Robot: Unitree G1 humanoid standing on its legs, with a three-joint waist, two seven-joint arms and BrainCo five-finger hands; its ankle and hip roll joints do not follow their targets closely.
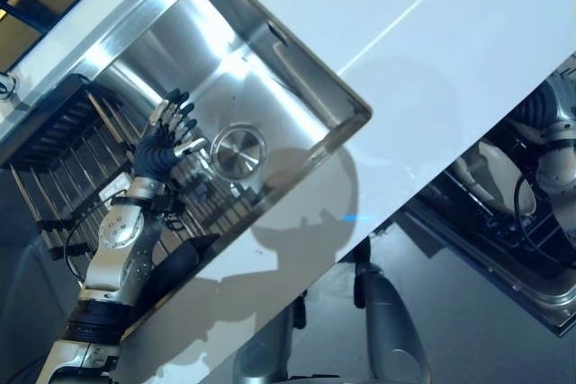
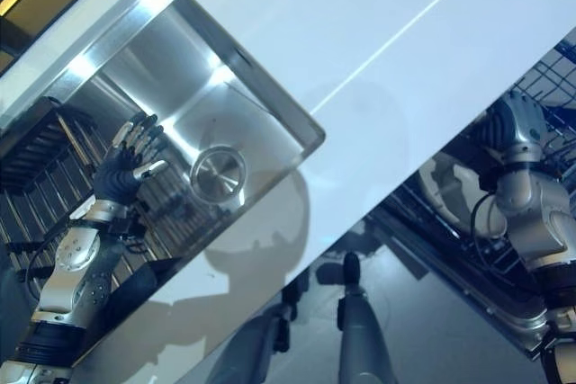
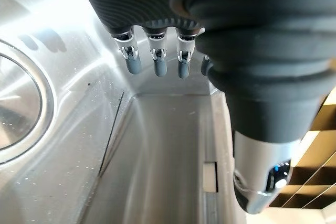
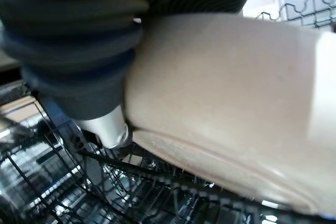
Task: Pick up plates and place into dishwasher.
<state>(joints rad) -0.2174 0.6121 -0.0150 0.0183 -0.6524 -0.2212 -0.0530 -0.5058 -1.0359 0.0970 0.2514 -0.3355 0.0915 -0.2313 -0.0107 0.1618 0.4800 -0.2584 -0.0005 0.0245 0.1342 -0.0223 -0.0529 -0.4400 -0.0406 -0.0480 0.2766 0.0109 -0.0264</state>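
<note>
right hand [image 2: 511,125] is down at 3 o'clock, clamped on a beige plate [image 4: 220,103] just over the dishwasher rack [image 4: 157,192]. left hand [image 1: 166,137] hangs over the sink [image 1: 297,69] at 9 o'clock, fingers spread. letting go off-slot could tip the plate flat or chip it.

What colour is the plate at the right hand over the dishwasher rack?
The plate is plain beige, without pattern; the right wrist view shows it best.

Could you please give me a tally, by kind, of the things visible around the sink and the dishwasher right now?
Plates: 1, beige plate at the right hand
Sinks: 1, steel sink
Drying racks: 1, dark drying rack
Dishwasher racks: 1, wire dishwasher rack
Robot hands: 2, with the left hand
Total: 6
</note>
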